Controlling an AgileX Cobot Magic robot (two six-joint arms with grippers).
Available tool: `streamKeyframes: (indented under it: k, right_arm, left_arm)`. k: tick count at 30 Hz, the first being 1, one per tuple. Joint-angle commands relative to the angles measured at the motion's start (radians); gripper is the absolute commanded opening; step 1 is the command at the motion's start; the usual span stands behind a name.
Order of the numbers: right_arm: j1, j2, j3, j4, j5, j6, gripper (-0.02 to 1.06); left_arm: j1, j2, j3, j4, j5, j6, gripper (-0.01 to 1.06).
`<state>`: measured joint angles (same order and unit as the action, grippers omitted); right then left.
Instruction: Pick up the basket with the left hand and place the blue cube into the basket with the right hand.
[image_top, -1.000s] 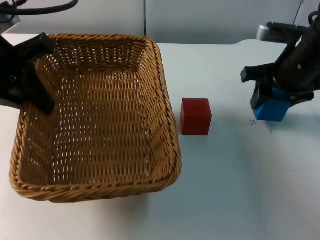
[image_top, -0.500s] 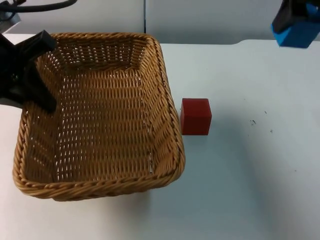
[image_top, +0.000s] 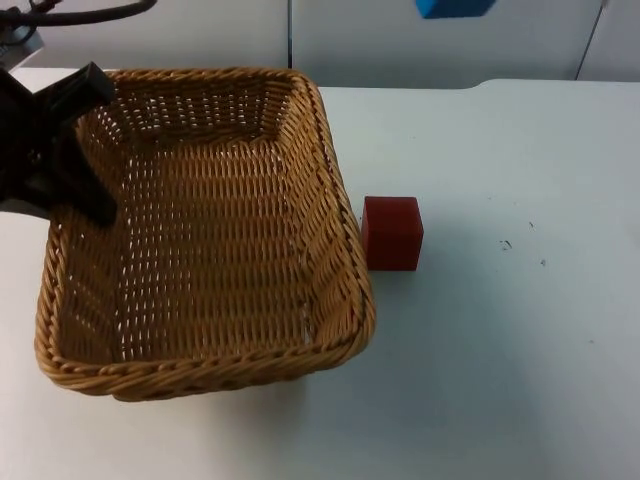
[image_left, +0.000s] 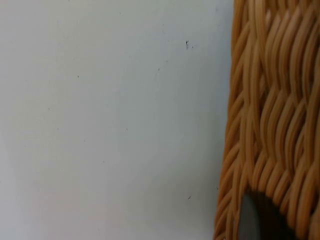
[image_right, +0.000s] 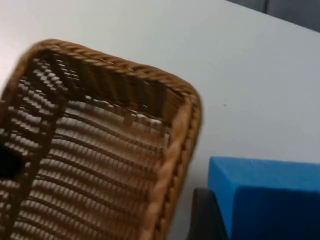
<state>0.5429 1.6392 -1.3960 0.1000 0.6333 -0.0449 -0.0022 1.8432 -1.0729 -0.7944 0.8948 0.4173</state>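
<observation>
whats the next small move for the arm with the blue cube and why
Probably carry the blue cube further left until it is over the basket opening, then lower it. In the top view the cube hangs high up, right of the basket's rim. The left gripper grips the basket's left rim, and the red cube sits beside the basket.

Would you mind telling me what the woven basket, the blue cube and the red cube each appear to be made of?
The tan woven basket looks like wicker or rattan: interlaced strands, a braided rim and gaps in the weave. The blue cube seems foam or soft plastic, with a matte, even face and crisp edges. The red cube looks alike, matte and uniform; painted wood cannot be ruled out.
</observation>
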Motion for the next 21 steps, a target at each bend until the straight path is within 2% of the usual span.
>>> streamKeyframes:
  k: [1,9,21]
  right_arm:
    - [0.047,-0.007,-0.003,-0.001,-0.073,-0.011,0.0]
    - [0.146,-0.003,-0.003,0.001,-0.165,-0.011,0.0]
    - [0.165,0.145,-0.003,0.036,-0.186,-0.018,0.0]
  left_arm:
    - [0.0,-0.005,-0.01,-0.032,0.008,-0.005,0.0]
    - [-0.006,-0.005,-0.01,-0.036,0.008,-0.005,0.0]
    - [-0.006,-0.005,-0.01,-0.042,-0.006,-0.005,0.0]
